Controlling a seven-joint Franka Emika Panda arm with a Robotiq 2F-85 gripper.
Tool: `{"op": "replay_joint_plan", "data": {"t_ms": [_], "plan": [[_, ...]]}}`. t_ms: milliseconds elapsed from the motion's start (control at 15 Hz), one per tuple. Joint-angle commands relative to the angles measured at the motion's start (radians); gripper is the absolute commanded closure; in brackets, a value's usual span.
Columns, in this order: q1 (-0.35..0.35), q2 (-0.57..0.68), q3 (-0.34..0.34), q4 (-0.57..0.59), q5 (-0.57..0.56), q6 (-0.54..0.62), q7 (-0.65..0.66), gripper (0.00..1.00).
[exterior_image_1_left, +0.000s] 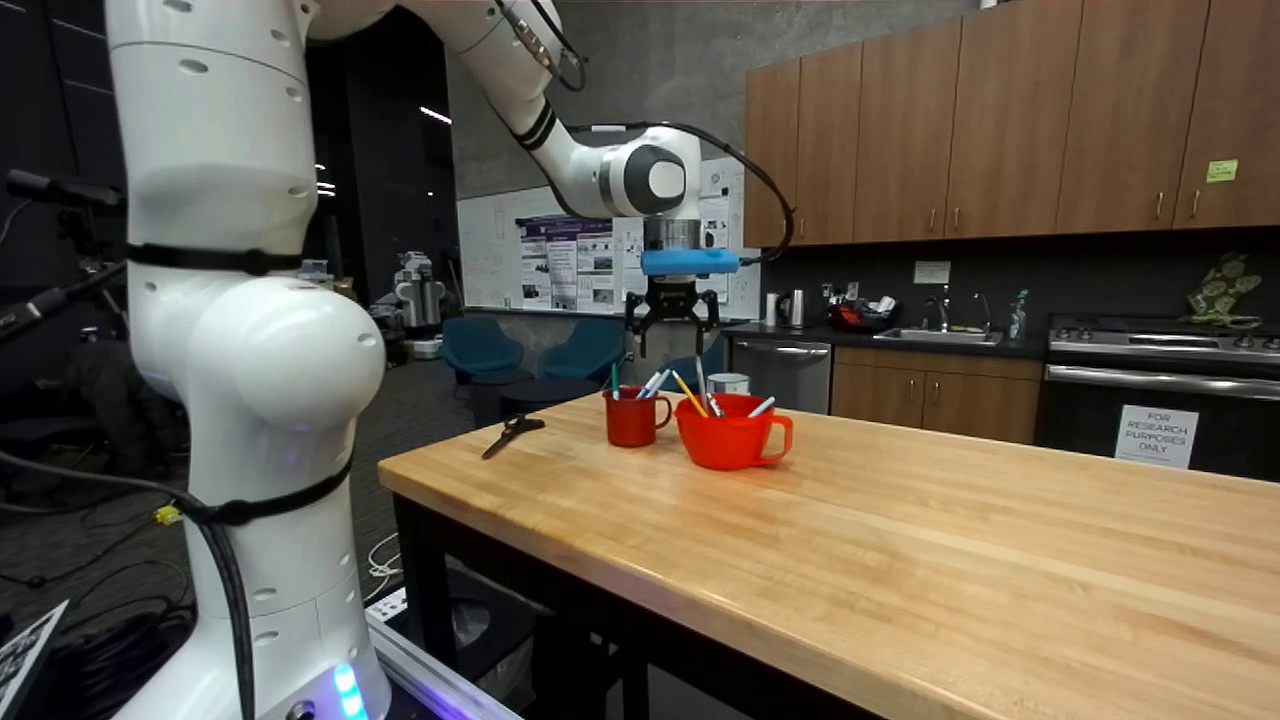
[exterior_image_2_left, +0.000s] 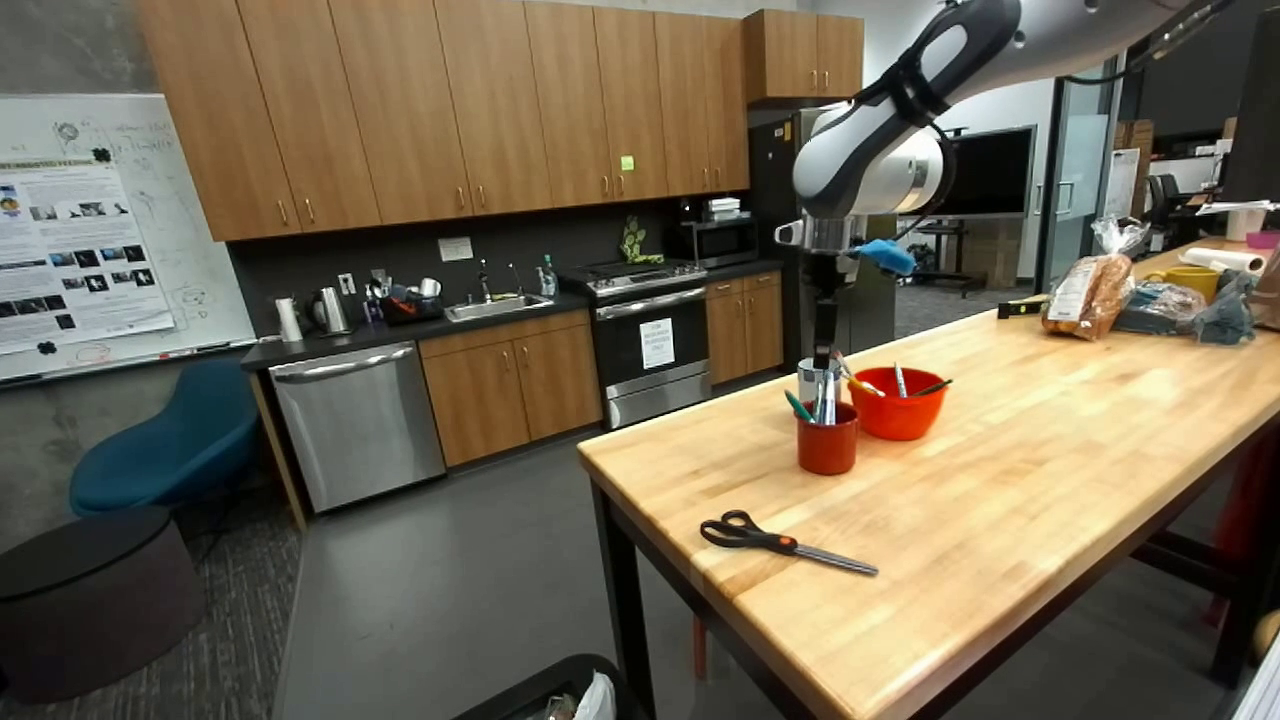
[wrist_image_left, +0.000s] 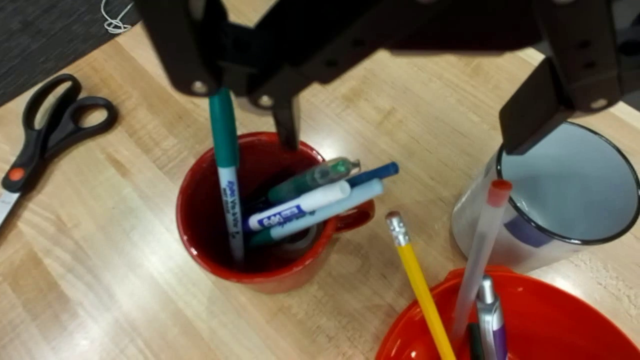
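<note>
Several pens (wrist_image_left: 228, 200) lean inside the red mug (exterior_image_2_left: 827, 448); beside this mug, the red bowl (exterior_image_2_left: 902, 415) holds a pencil (wrist_image_left: 421, 290) and other pens (wrist_image_left: 492, 322). Above, near the mug, the gripper (exterior_image_1_left: 671, 348) is spread wide, holding nothing: reaching seems still under way, grasping not yet.

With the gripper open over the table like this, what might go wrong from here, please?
If the open gripper comes down, it might catch the green-capped marker standing up in the red mug and tip the mug. The yellow pencil leans out past the rim of the red bowl, so a sideways brush could perhaps flip it out. The white cup stands close to that bowl, so the gripper might also bump it.
</note>
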Motion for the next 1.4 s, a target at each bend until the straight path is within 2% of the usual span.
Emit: {"op": "replay_joint_plan", "data": {"t_ms": [0, 467, 667, 733, 867, 1133, 1333], "plan": [[-0.029, 0.049, 0.013, 0.067, 0.011, -0.054, -0.033, 0.0], [-0.05, 0.098, 0.024, 0.112, 0.012, -0.102, -0.041, 0.01], [-0.055, 0.109, 0.028, 0.123, 0.013, -0.117, -0.042, 0.09], [-0.057, 0.113, 0.03, 0.125, 0.013, -0.121, -0.042, 0.17], [-0.058, 0.115, 0.034, 0.127, 0.012, -0.128, -0.042, 0.41], [-0.057, 0.11, 0.039, 0.131, 0.011, -0.14, -0.043, 0.75], [-0.057, 0.099, 0.042, 0.12, 0.013, -0.141, -0.051, 0.96]]}}
